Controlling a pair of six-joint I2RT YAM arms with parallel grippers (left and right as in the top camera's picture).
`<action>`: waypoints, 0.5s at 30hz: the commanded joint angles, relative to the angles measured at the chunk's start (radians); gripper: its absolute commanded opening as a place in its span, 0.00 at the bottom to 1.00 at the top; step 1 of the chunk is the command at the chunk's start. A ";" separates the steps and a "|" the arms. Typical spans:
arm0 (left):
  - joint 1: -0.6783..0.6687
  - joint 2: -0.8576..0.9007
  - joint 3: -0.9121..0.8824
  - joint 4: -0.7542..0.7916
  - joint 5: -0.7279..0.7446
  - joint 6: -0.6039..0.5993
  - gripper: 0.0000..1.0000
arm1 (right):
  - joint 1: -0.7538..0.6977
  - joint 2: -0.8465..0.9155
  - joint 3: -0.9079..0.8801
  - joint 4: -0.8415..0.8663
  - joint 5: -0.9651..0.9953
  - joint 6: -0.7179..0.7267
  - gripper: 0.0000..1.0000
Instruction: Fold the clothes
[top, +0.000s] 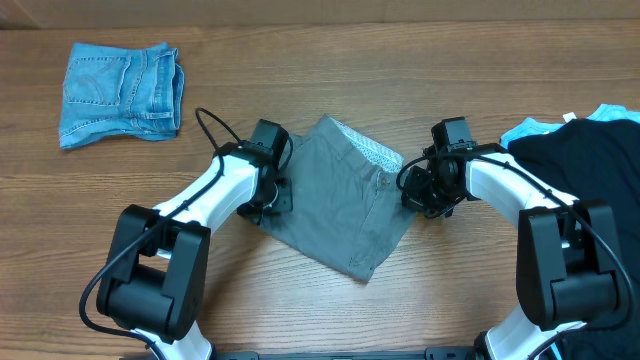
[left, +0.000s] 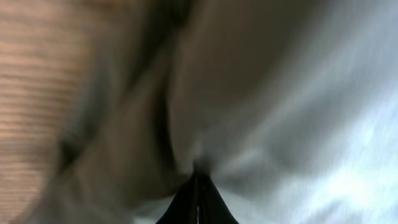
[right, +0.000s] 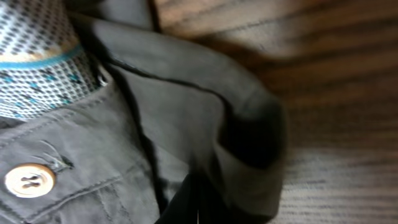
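Mid-table, my left gripper (top: 274, 193) clamps the grey shorts (top: 345, 205) between closed jaws. My right gripper (top: 417, 195) pinches their waistband edge likewise.

Table (top: 400, 60) with shorts (top: 340, 205), jeans (top: 120, 92), black garment (top: 590, 160)

The grey shorts (top: 345, 215) are showing plain slate grey at the centre, and their lining (right: 31, 56) is flashing white with tiny teal dots and a teal stripe. A cream button (right: 30, 180) is gleaming against that grey. At ten o'clock the folded jeans (top: 120, 92) are sitting in faded blue denim. At three o'clock a black garment (top: 585, 165) is lying over a light blue garment (top: 530, 130). The counter (top: 400, 60) is showing brown wood grain, and the left arm (top: 215, 190) and right arm (top: 500, 180) are wearing white shells with black joints.
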 joint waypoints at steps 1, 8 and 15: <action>0.053 0.008 -0.026 0.092 -0.094 -0.056 0.04 | -0.001 -0.030 0.003 -0.025 0.043 0.044 0.04; 0.169 0.020 0.022 0.354 0.126 -0.086 0.08 | -0.001 -0.194 0.003 -0.016 -0.042 -0.112 0.08; 0.227 0.020 0.367 0.032 0.218 0.093 0.24 | -0.001 -0.230 0.002 0.057 -0.059 -0.193 0.09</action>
